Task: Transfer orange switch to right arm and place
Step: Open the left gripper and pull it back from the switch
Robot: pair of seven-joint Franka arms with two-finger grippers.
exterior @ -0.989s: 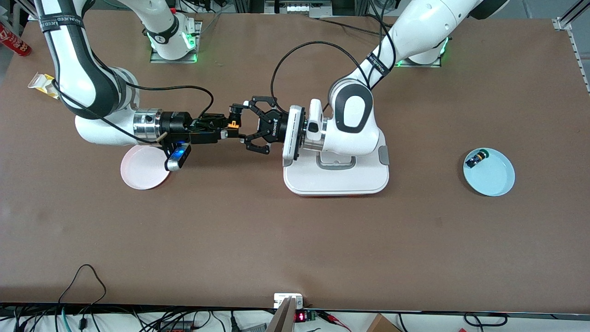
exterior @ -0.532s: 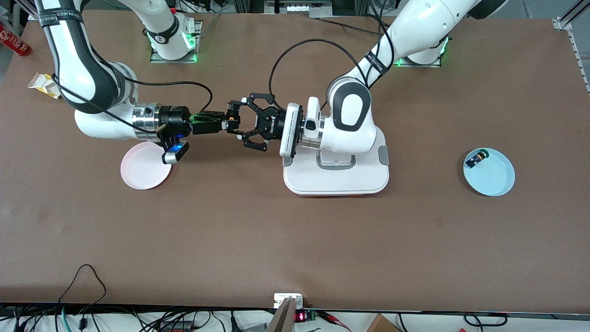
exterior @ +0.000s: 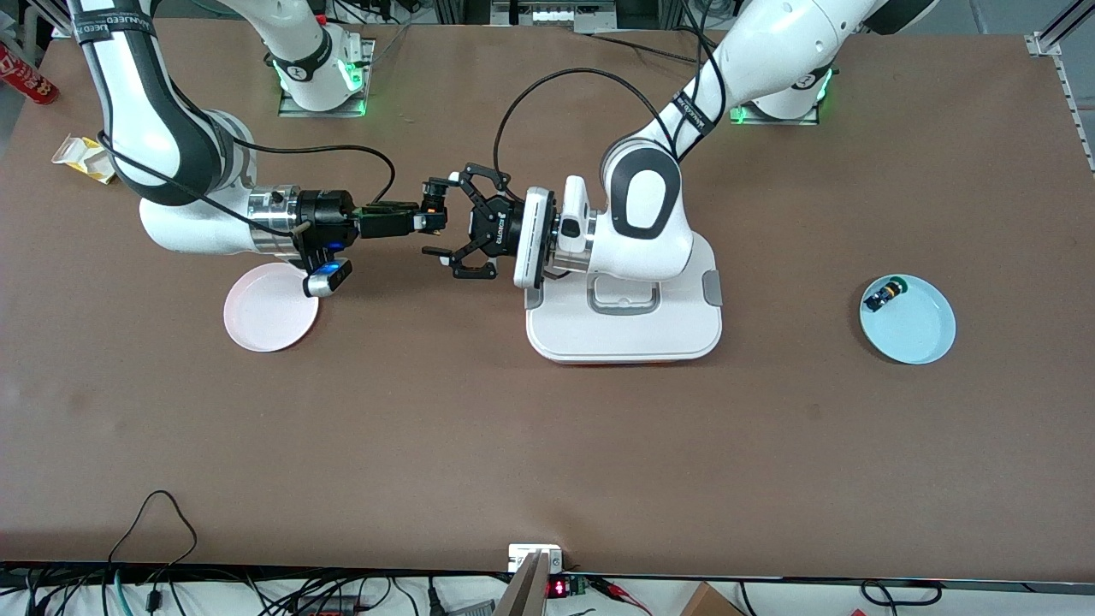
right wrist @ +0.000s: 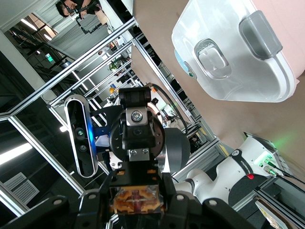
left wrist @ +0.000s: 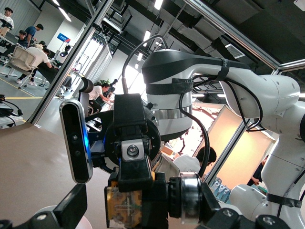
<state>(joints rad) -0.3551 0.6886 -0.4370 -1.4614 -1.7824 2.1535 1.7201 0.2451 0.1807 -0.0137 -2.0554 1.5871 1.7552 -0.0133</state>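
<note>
Step in hand: handover in mid-air, upper centre of the front view, over bare counter between the pink plate and the white lidded box. The right gripper is clamped narrow on the orange switch. The left gripper stands wide, its two fingers spread either side of the switch and apparently clear of it. Judgement: transfer is effectively made. To do it well, the left arm should back straight out along its own axis, w/o swinging, so neither finger clips the switch. The right arm should hold steady until clear, then carry low to the pink plate, prob. the drop point, and open only once the base is down. Risk: the part is tiny and the grip area small, so a nudge could twist it. Views: the front view gives the arm layout and the blue plate w/ the other switch toward the left arm's end. The left wrist view alone shows the switch base close-up below the right gripper's body. The right wrist view shows the switch pinched square between black fingers, plus the box underside-on at upper frame.
</note>
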